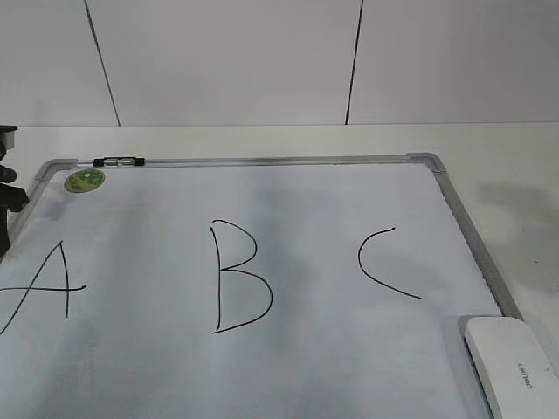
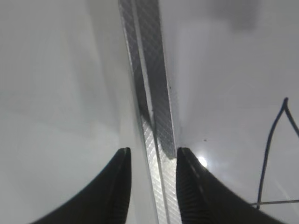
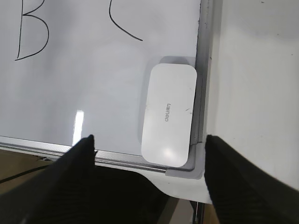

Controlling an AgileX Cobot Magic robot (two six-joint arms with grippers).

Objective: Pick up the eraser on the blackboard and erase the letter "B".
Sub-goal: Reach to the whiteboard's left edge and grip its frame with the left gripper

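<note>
The blackboard (image 1: 288,384) is a white board with a grey frame, lying flat with black letters A, B and C. The letter "B" (image 1: 238,276) is in the middle and also shows in the right wrist view (image 3: 32,32). The eraser (image 1: 515,367) lies in the board's near right corner. In the right wrist view my right gripper (image 3: 149,140) is open and empty, above and just short of the eraser (image 3: 169,114). My left gripper (image 2: 152,151) is open, and its jaws straddle the board's left frame rail (image 2: 156,107). Only part of the left arm (image 1: 9,196) shows in the exterior view.
A round green sticker (image 1: 85,181) and a black-and-metal clip sit at the board's far left corner. The letter A (image 1: 44,288) is on the left and the letter C (image 1: 384,262) on the right. The white table (image 1: 515,175) surrounds the board. The table's near edge shows in the right wrist view (image 3: 187,189).
</note>
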